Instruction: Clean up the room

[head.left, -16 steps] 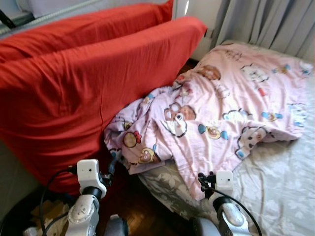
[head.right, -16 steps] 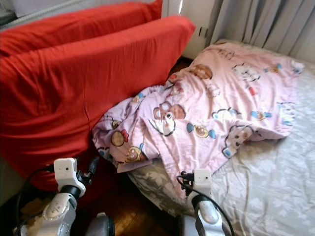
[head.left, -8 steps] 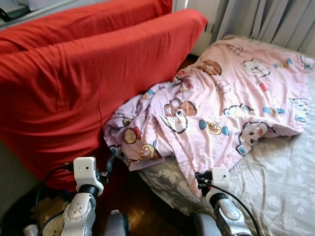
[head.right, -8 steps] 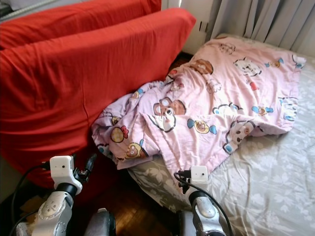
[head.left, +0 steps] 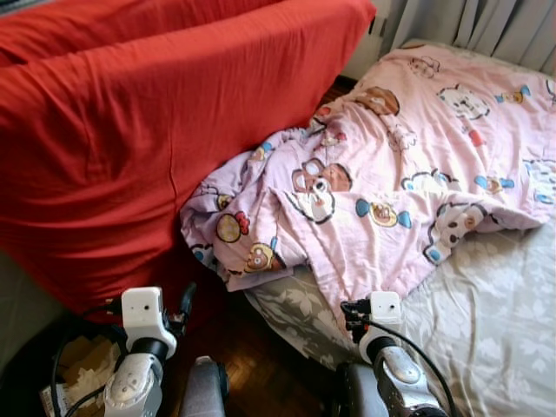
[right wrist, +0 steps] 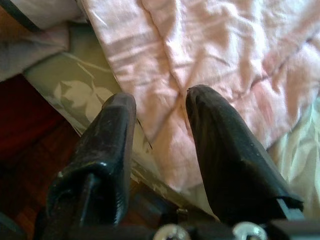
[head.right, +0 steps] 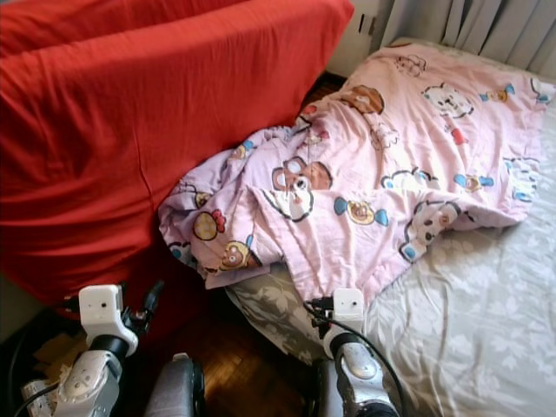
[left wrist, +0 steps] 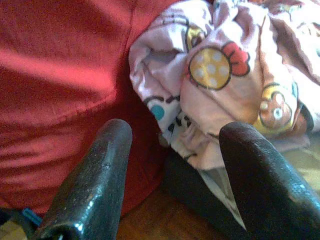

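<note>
1. The pink cartoon blanket lies rumpled across the bed, its long axis running from about 1 o'clock at the far side down to 8 o'clock, where a bunched corner spills off the mattress edge against the red cushion.
2. The right claw is spread moderately wide and holds nothing; it sits low at the bed's near edge, and the blanket's hanging hem lies just beyond its fingertips at 12 o'clock.
3. The left claw is wide apart and empty, low over the wooden floor, with the bunched corner near, toward 1 o'clock.
4. Judged from this, the right arm is the nearer one to the hem, so a short reach forward should meet the cloth first.
</note>
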`<state>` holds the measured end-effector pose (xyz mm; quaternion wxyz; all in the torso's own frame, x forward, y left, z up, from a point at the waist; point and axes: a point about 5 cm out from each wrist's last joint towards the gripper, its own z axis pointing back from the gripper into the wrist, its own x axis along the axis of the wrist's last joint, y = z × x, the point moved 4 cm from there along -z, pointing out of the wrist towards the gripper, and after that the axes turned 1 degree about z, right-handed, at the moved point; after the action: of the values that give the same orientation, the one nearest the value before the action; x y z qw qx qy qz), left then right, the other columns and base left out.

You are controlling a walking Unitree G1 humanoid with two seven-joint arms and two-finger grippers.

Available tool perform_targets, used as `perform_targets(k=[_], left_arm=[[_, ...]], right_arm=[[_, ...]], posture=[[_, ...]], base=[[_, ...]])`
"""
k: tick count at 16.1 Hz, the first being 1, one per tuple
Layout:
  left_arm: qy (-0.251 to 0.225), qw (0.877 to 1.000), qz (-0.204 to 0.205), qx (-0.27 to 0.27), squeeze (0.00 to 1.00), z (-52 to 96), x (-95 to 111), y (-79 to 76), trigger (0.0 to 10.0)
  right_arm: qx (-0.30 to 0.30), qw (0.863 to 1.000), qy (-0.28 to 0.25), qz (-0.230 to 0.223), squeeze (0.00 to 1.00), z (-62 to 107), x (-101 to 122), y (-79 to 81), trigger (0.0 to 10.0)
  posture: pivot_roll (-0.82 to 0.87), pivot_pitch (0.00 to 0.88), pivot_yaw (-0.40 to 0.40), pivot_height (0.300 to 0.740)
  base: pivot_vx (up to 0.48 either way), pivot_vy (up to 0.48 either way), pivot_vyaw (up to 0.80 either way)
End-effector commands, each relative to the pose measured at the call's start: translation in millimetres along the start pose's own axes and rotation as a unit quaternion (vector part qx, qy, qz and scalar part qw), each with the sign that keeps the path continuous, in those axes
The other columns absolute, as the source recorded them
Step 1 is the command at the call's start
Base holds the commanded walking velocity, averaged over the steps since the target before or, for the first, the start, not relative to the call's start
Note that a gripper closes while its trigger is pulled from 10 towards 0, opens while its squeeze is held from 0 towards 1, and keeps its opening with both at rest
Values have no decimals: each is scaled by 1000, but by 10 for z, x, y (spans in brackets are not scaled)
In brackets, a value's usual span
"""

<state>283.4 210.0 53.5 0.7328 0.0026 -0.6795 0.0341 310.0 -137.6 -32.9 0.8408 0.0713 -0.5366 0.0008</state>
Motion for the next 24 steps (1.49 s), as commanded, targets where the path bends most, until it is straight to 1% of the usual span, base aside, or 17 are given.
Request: perform_targets(k=[1,3,4,5,6,8,9,10,13,15,17,19,21,22,23,24], left_arm=[[5,1000,0,-2,0,27,-5,-6,10000],[5,1000,0,-1,0,56,7,-11,10000],[5,1000,-1,-1,0,86,14,-21,10000],[6,1000,-2,-2,0,93,14,-24,10000],[7,1000,-7,-4,0,111,18,-29,10000],[13,1000,-10,0,0,198,18,2,10000],[16,1000,-12,2,0,232,17,23,10000],[19,1000,-15,3,0,265,16,39,10000],[22,1000,-20,4,0,335,37,50,10000],[25,999,-23,6,0,407,59,52,10000],[29,999,-24,7,0,451,68,54,10000],[39,999,-29,9,0,515,47,71,10000],[41,999,-28,10,0,526,40,71,10000],[42,999,-29,10,0,529,41,63,10000],[41,999,-30,8,0,530,49,46,10000],[39,999,-35,4,0,520,69,22,10000]], right_arm=[[-5,1000,14,-6,0,19,-69,-14,10000],[-29,998,36,-44,0,25,-135,-80,10000],[-52,993,43,-98,0,28,-162,-133,10000],[-59,991,45,-110,0,27,-167,-148,10000],[-70,988,47,-126,1000,27,-172,-171,10000],[-110,977,54,-174,1000,32,-188,-262,10000],[-116,974,53,-188,1000,24,-171,-277,10000],[-116,971,49,-202,0,1,-128,-279,10000],[-113,968,40,-222,0,-35,-50,-279,10000],[-112,962,35,-246,0,-60,-2,-284,10000],[-112,961,34,-252,0,-70,18,-282,10000],[-131,957,9,-258,0,-74,101,-353,10000],[-145,955,-1,-258,0,-67,128,-399,10000],[-144,955,-5,-261,0,-67,135,-397,10000],[-139,955,-5,-263,0,-66,128,-381,10000],[-129,956,9,-262,0,-61,63,-328,10000]], posture=[[137,232,-9,611],[151,246,-10,611],[161,254,-9,611],[164,257,-8,611],[168,262,-7,611],[185,287,-2,611],[192,293,0,611],[201,302,3,611],[217,324,6,611],[236,341,8,611],[245,354,9,611],[239,363,8,611],[237,367,8,611],[235,368,7,611],[234,370,5,611],[234,370,5,611]], base=[[0,0,0],[0,0,0],[0,0,0],[0,0,0],[0,0,0],[0,0,0],[0,0,0],[0,0,0],[0,0,0],[0,0,0],[0,0,0],[0,0,0],[0,0,0],[0,0,0],[0,0,0],[0,0,0]])
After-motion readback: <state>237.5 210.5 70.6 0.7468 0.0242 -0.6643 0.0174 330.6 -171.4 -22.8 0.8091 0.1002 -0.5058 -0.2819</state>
